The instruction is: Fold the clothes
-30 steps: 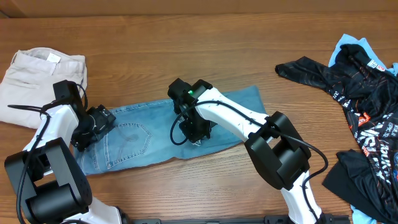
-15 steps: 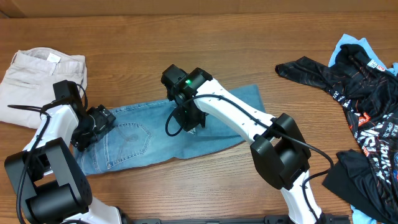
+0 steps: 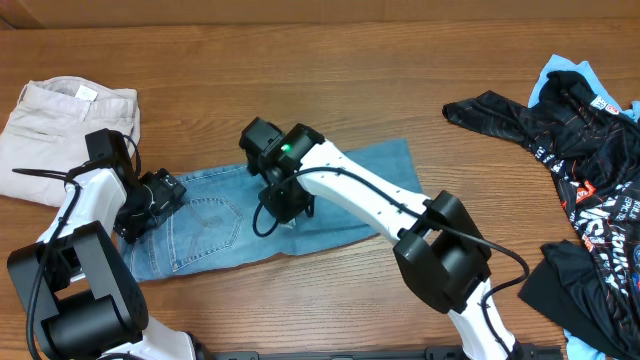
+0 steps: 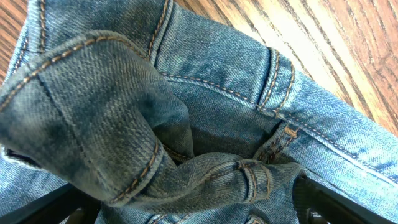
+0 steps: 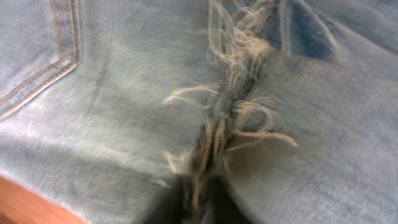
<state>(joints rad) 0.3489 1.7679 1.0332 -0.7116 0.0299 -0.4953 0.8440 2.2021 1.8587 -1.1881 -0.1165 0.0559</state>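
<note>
Jeans: the light-blue jeans point(image 3: 350, 185) lie flat across the middle of the bench point(image 3: 300, 60), already doubled over along their length, with the waist end to the left.

Left gripper: the left gripper point(image 3: 150, 203) sits at the waist end. In the left wrist view it is open around a bunched fold of waistband point(image 4: 112, 106), judged to be placed so that this end can be anchored while the other end is folded.

Right gripper: the right gripper point(image 3: 284, 203) is held low over the middle of the jeans, just right of the back pocket point(image 3: 207, 220). The frayed denim point(image 5: 227, 118) is seen between its opening fingers, so the leg end is judged to be brought toward the waist for a shorter fold.

Other garments: the beige trousers point(image 3: 60, 125) at far left and the black jersey point(image 3: 570, 150) at far right are kept well apart from the fold.

Risk: the thin fringe could slip from the pinch.
</note>
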